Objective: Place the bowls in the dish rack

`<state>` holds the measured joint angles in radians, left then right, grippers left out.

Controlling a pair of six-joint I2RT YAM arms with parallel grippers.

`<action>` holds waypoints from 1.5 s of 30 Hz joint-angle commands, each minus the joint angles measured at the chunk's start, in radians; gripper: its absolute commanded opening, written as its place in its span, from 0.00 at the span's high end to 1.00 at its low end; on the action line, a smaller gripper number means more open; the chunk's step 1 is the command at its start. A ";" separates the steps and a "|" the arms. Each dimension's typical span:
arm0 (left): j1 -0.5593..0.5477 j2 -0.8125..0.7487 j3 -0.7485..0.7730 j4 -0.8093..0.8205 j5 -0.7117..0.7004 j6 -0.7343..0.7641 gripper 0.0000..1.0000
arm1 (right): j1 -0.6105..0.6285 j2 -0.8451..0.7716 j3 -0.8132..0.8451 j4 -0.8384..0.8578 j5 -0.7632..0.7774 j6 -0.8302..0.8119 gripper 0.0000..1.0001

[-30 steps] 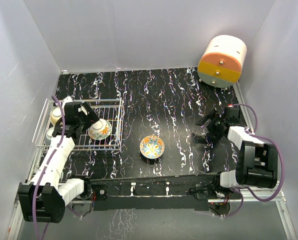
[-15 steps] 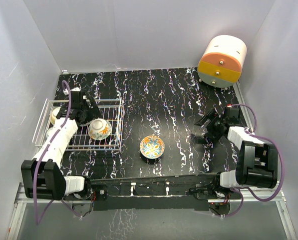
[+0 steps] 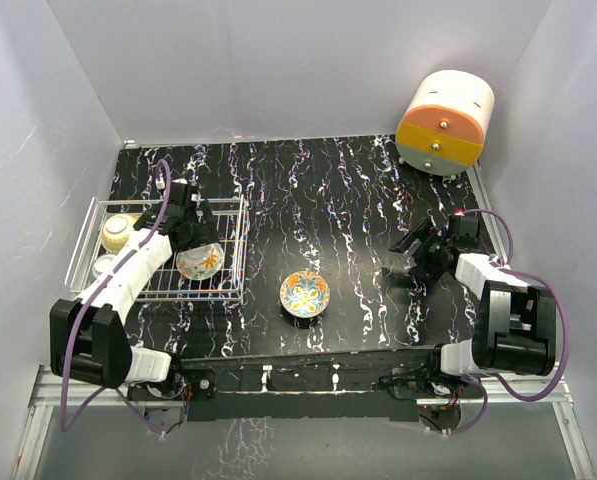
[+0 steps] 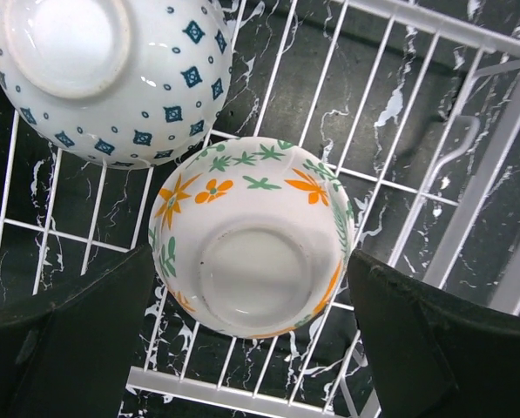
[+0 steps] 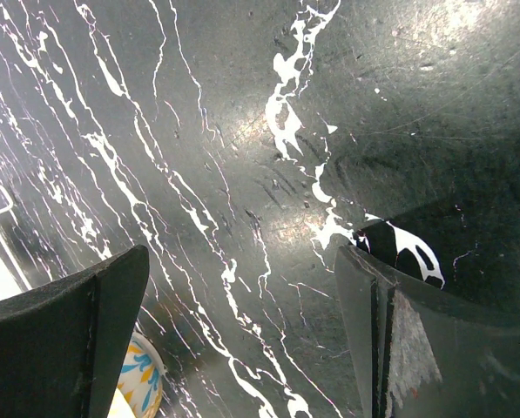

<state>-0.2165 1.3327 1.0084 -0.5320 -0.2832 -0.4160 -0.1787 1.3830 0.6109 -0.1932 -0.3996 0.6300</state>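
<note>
- We are holding our left tool (image 4: 251, 344) over the rack (image 4: 477, 178), which is sitting at the left side of the tabletop (image 3: 358, 200). Its jaws are standing wide and gripping nothing.
- The flower bowl (image 4: 251, 235) is lying upside down in the rack, under the gap between the fingers.
- The dotted bowl (image 4: 111, 78) is lying upside down just beside it, also in the rack.
- The blue bowl (image 3: 305, 293) is sitting on the tabletop, outside the rack.
- We are holding our right tool (image 5: 238, 322) over bare tabletop on the right, wide and empty.
</note>
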 commanded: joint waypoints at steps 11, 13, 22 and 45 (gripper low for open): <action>-0.006 -0.033 -0.005 -0.087 -0.163 0.021 0.09 | -0.001 0.001 -0.004 0.050 -0.010 -0.005 0.09; -0.006 -0.043 -0.006 -0.117 -0.175 0.011 0.09 | -0.001 -0.001 -0.007 0.051 -0.010 -0.007 0.09; -0.005 -0.120 -0.081 -0.202 -0.265 -0.029 0.05 | -0.001 -0.007 -0.014 0.054 -0.020 -0.006 0.09; -0.015 -0.230 -0.070 0.126 0.297 0.004 0.17 | -0.002 -0.012 -0.017 0.049 -0.013 -0.011 0.09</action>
<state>-0.2214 1.1007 0.9352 -0.5392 -0.1917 -0.4118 -0.1787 1.3815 0.5983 -0.1745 -0.4187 0.6300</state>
